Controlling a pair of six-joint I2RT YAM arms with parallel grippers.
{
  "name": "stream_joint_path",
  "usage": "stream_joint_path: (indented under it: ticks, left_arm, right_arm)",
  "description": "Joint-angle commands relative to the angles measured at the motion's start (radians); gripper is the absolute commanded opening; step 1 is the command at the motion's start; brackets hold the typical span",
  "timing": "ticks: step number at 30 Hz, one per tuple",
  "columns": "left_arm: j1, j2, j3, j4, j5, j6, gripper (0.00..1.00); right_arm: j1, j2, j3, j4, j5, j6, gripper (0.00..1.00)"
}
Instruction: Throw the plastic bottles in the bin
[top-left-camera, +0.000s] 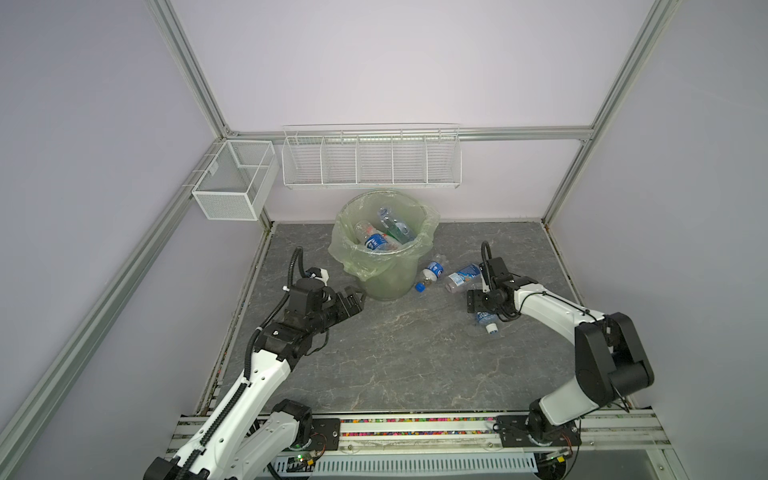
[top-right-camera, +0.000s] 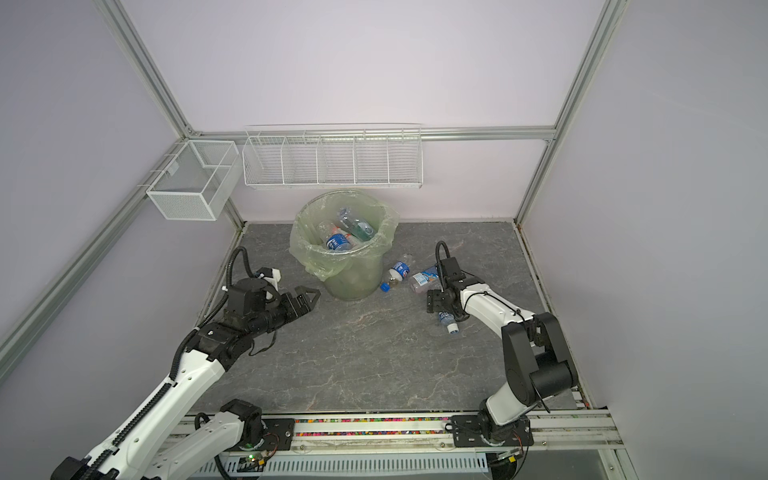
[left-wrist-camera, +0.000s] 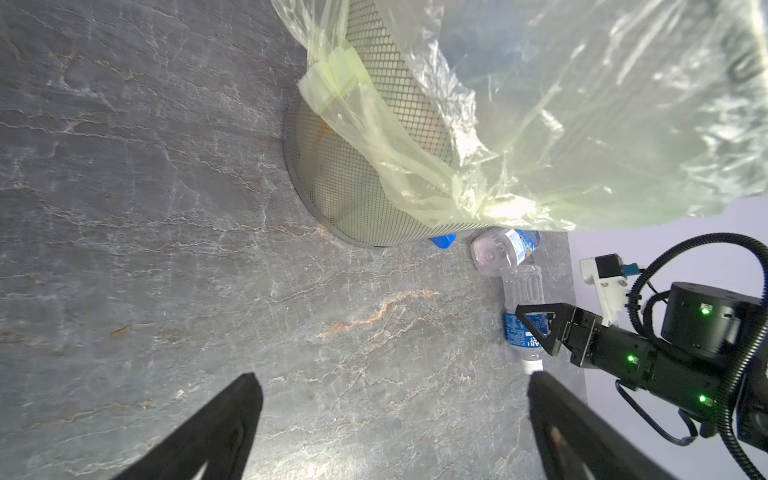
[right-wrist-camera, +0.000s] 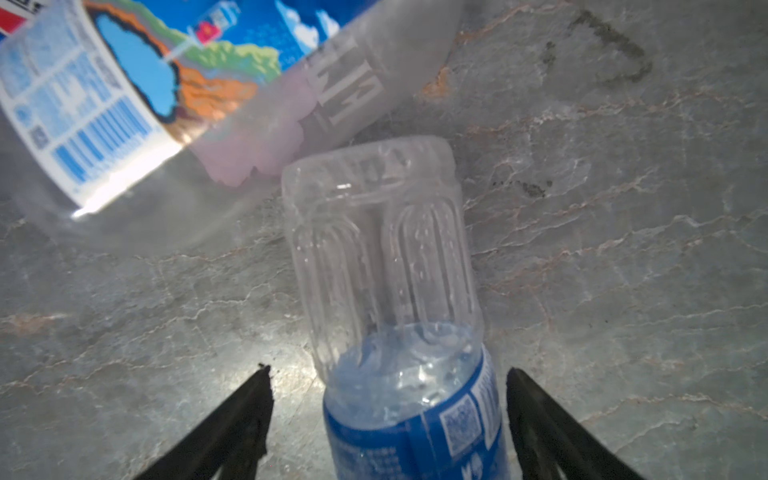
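Note:
The bin (top-left-camera: 390, 282) (top-right-camera: 353, 286), lined with a pale-green bag, stands at the back middle with several plastic bottles (top-left-camera: 380, 241) inside. Three plastic bottles lie on the floor to its right: a blue-capped one (top-left-camera: 432, 272) (top-right-camera: 397, 272), a bigger one with a colourful label (top-left-camera: 461, 276) (right-wrist-camera: 166, 83), and a blue-labelled, white-capped one (top-left-camera: 487, 321) (right-wrist-camera: 386, 270). My right gripper (top-left-camera: 478, 307) (right-wrist-camera: 388, 374) is open, its fingers either side of that last bottle without touching it. My left gripper (top-left-camera: 357, 301) (left-wrist-camera: 395, 376) is open and empty, just left of the bin's base (left-wrist-camera: 374, 199).
One white wire basket hangs on the back wall above the bin, another on the left wall. The grey stone-look floor (top-left-camera: 395, 353) ends at the walls on both sides and at a rail (top-left-camera: 415, 428) in front.

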Motion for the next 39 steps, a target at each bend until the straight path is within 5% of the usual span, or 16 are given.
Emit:
stream_joint_path:
  ticks: [1, 7, 15, 39]
  left_arm:
    - [0.006, -0.008, -0.006, -0.002, -0.031, 0.012, 1.00]
    - [0.007, -0.011, 0.007, -0.025, -0.036, 0.019, 1.00]
    - [0.006, -0.042, 0.009, -0.074, -0.067, 0.046, 1.00]
    - [0.007, -0.114, -0.065, -0.064, -0.045, -0.003, 1.00]
  right_arm:
    - [-0.005, 0.019, 0.013, 0.010, 0.006, -0.029, 0.90]
    - [-0.004, 0.029, 0.004, 0.017, -0.005, -0.040, 1.00]
    - [-0.004, 0.043, 0.007, 0.006, 0.012, -0.042, 0.97]
    - [-0.005, -0.020, -0.029, -0.015, -0.045, -0.047, 0.62]
